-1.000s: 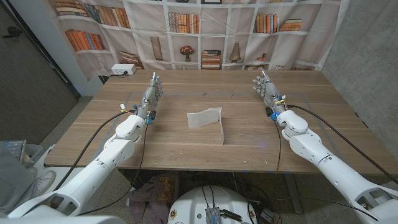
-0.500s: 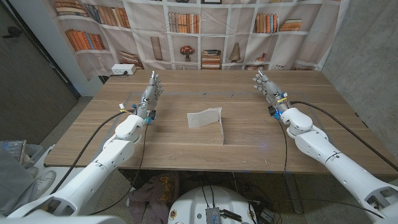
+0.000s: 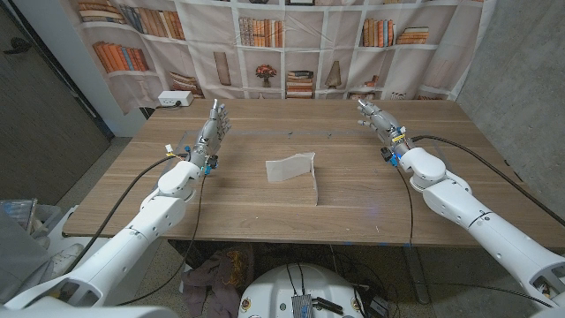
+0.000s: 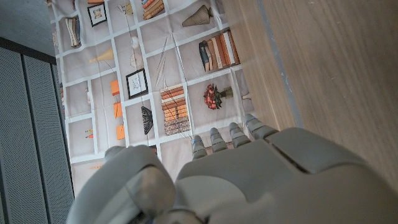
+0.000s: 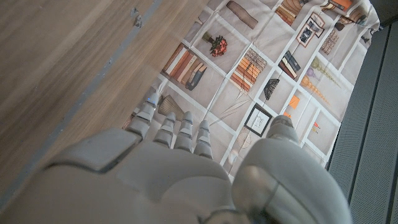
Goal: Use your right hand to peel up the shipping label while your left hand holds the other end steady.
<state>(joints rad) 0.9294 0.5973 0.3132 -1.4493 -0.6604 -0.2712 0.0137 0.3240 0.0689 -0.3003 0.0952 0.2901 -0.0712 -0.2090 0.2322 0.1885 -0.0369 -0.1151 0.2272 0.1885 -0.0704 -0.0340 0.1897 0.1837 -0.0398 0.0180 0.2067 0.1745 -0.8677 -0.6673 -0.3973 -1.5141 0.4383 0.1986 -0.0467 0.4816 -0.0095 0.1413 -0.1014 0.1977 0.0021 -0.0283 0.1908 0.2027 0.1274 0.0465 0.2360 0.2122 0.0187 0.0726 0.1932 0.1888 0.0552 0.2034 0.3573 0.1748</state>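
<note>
The pale rectangular paper shipping label [image 3: 292,169] is lying between both empty, spread hands, well inward of the right hand [image 3: 374,117] and left hand [image 3: 212,130], about equally distant.

The counter [image 3: 221,199] is brown wood with a lengthwise grain, and the shipping label [image 3: 292,168] on it is plain white with no visible print. Both arms have glossy white shells with black cables; the left hand [image 3: 211,129] and the right hand [image 3: 374,117] are pale grey with metallic grey fingers [image 5: 166,129], and each wrist carries small blue and yellow fittings. The backdrop [image 3: 291,44] is a cream cloth printed with white shelving (orange, brown and grey books, framed pictures, a red-flowered plant).
</note>
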